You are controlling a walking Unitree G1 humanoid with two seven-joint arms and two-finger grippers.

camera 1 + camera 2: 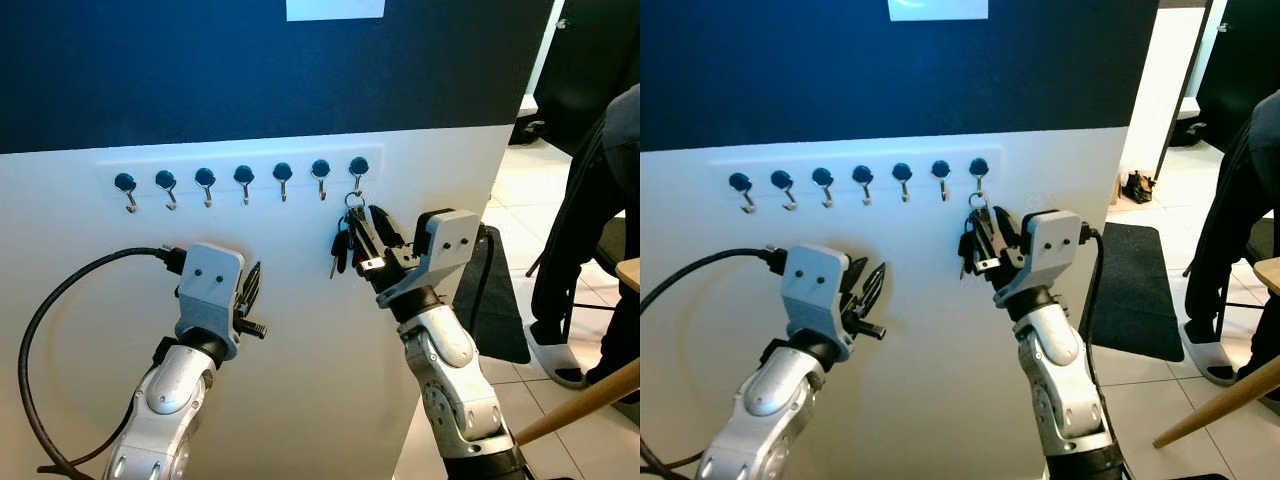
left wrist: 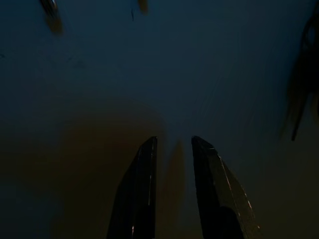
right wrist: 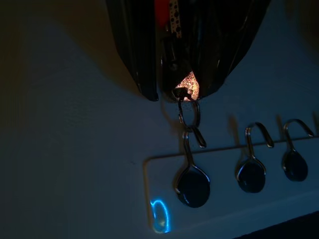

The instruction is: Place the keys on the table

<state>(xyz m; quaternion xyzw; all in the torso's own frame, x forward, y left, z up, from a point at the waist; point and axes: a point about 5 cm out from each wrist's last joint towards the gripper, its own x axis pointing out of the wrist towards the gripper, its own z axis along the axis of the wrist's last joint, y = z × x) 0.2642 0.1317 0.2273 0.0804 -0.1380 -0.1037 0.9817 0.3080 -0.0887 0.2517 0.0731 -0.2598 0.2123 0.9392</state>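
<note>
At frame centre, right claw [image 1: 362, 240] is open around keys [image 1: 343, 246], ring on rightmost hook [image 1: 357, 170]. Light, floppy bunch; grip near ring. Left claw [image 1: 250, 290] slightly apart, idle.

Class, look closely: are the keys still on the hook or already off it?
Still on. The keys hang by their ring from the rightmost hook, while the right pincer is open around the bunch.

Bright head views, dim wrist views
</note>
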